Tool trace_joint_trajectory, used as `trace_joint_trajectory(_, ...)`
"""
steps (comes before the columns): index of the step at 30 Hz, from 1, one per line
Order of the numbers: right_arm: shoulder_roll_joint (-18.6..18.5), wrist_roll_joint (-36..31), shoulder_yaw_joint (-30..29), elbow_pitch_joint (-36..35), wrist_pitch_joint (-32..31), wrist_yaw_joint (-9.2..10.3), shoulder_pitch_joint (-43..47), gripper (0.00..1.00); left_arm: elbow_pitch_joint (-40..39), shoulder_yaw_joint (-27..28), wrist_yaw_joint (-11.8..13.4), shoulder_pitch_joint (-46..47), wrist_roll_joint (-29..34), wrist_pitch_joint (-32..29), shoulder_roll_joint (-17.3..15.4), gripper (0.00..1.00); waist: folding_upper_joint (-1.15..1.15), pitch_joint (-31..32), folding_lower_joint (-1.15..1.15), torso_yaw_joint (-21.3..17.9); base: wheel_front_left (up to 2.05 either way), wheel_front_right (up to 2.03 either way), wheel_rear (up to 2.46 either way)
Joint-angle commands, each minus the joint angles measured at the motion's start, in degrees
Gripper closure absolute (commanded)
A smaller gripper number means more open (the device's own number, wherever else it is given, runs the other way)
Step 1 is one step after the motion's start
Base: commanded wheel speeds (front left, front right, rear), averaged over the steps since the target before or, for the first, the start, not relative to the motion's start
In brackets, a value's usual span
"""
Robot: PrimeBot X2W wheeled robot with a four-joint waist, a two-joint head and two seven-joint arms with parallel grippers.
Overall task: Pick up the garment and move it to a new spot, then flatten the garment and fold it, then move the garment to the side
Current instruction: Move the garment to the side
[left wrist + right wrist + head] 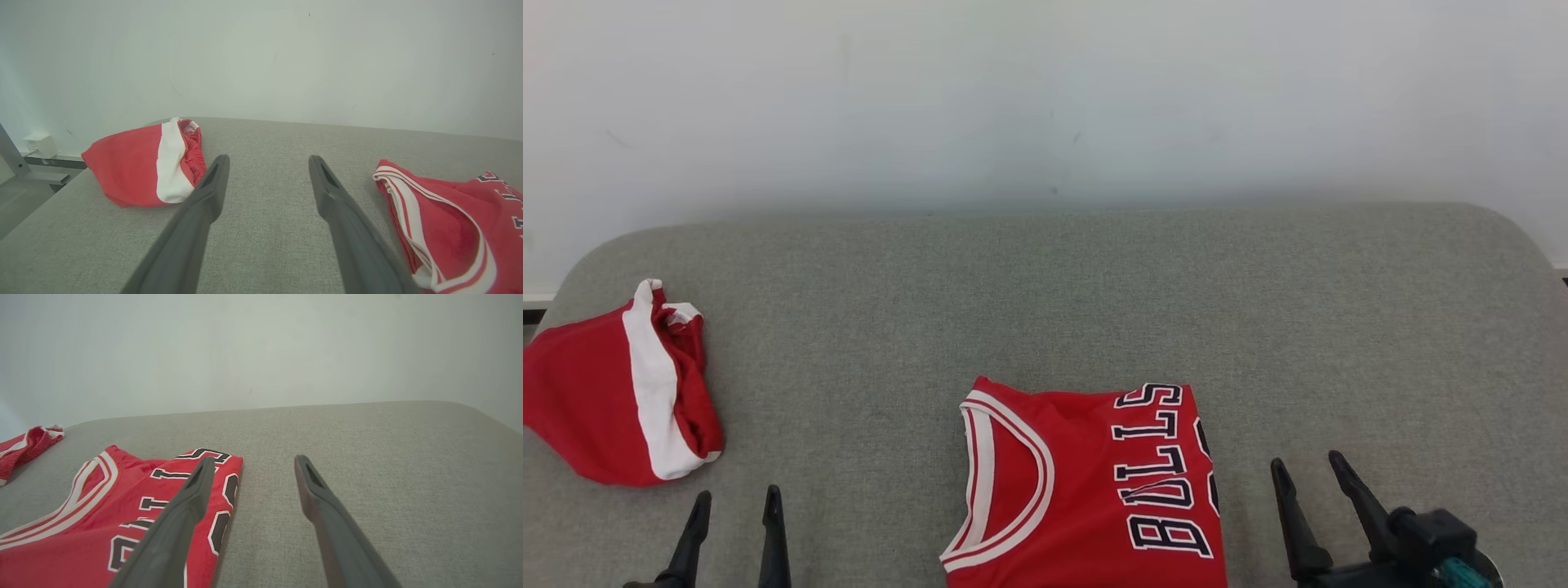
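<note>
The garment, a red jersey [1086, 482] with white trim and dark lettering, lies folded on the grey cushioned surface [1094, 286] at the near middle. It also shows as the jersey [449, 220] at the left wrist view's right and the jersey [102, 514] at the right wrist view's lower left. My left gripper [737, 494] stands open to the jersey's left, above bare fabric, with nothing between its fingers [208, 192]. My right gripper [1305, 460] is open just off the jersey's right edge, its left finger [192, 498] over bare fabric.
Red shorts with a white stripe [596, 400] lie bunched at the surface's far left edge, also seen as the shorts [135, 167]. A pale wall [1045, 98] rises behind. Beyond the left edge are a white box [41, 145] and a metal frame.
</note>
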State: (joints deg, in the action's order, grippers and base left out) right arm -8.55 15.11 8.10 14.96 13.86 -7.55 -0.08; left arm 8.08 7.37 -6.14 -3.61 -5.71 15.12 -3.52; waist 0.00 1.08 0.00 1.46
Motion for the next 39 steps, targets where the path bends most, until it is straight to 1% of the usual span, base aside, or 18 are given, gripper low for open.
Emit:
trace_joint_trajectory(1,-0.38,-0.02,0.73,1.36,-1.05,0.14,-1.82,0.0,-0.09,-0.04,-0.05,0.86,0.28,0.01,0.07,0.0,0.0,-0.7,0.0,0.7,0.0,0.0,0.0)
trace_joint_trajectory(5,-0.7,0.01,3.08,6.04,-3.56,0.14,-6.28,0.0,0.03,-0.94,0.09,1.6,0.18,0.01,0.28,0.0,0.0,-2.31,0.0,2.09,0.0,0.0,0.0)
trace_joint_trajectory(8,-0.16,0.55,4.48,9.96,-4.52,0.14,-9.3,0.0,-0.06,-1.49,0.52,2.17,-0.19,0.01,0.35,0.0,0.0,-3.55,0.0,3.13,0.0,0.0,0.0)
trace_joint_trajectory(16,0.24,2.25,6.96,21.78,-4.61,0.14,-14.85,0.0,0.91,-1.75,0.27,4.04,-0.87,0.01,0.51,0.0,0.0,-6.27,0.0,5.05,0.0,0.0,0.0)
trace_joint_trajectory(21,1.38,5.52,9.76,27.83,-4.14,0.14,-17.44,0.0,0.93,-1.93,0.33,4.69,-1.09,0.01,0.59,0.0,0.0,-7.38,0.0,5.35,0.0,0.0,0.0)
trace_joint_trajectory(22,1.78,6.86,10.57,28.6,-4.48,0.14,-17.49,0.08,0.91,-1.95,0.36,4.73,-1.14,0.01,0.59,0.0,0.0,-7.55,0.0,5.34,0.0,0.0,0.0)
trace_joint_trajectory(23,2.21,8.43,11.38,29.09,-4.69,0.13,-17.56,0.83,0.95,-2.0,0.38,4.84,-1.23,0.01,0.6,0.0,0.0,-7.7,0.0,5.29,0.0,0.0,0.0)
trace_joint_trajectory(24,2.32,9.63,12.19,29.39,-4.78,0.13,-17.79,1.0,0.99,-2.07,0.37,4.97,-1.32,0.01,0.61,0.0,0.0,-7.92,0.0,5.17,0.0,0.0,0.0)
trace_joint_trajectory(27,1.24,11.99,14.76,30.2,-4.69,0.14,-19.44,1.0,1.06,-2.2,0.37,5.52,-1.52,0.01,0.62,0.0,0.0,-8.66,0.0,4.69,0.0,0.0,0.0)
trace_joint_trajectory(30,-0.15,13.72,16.62,30.26,-4.13,0.15,-23.28,1.0,1.18,-2.37,0.23,6.32,-1.82,0.01,0.62,0.0,0.0,-9.69,0.0,4.05,0.0,0.0,0.0)
trace_joint_trajectory(33,-2.27,15.3,18.6,30.1,-4.27,0.15,-27.81,1.0,1.13,-2.96,0.17,7.48,-2.0,0.01,0.61,0.0,0.0,-11.13,0.0,3.57,0.0,0.0,0.0)
trace_joint_trajectory(36,-5.18,16.28,20.39,29.9,-4.96,0.15,-33.05,1.0,1.19,-3.7,-0.16,8.78,-2.18,0.01,0.63,0.0,0.0,-13.31,0.0,3.13,0.0,0.0,0.0)
trace_joint_trajectory(37,-5.18,16.28,20.39,29.9,-4.96,0.15,-33.05,1.0,1.19,-3.7,-0.16,8.78,-2.18,0.01,0.63,0.0,0.0,-13.31,0.0,3.13,0.0,0.0,0.0)
trace_joint_trajectory(39,-7.23,17.2,21.4,29.7,-5.6,0.15,-36.42,1.0,1.05,-4.19,-0.26,9.72,-2.12,0.01,0.61,0.0,0.0,-15.11,0.0,2.71,0.0,0.0,0.0)
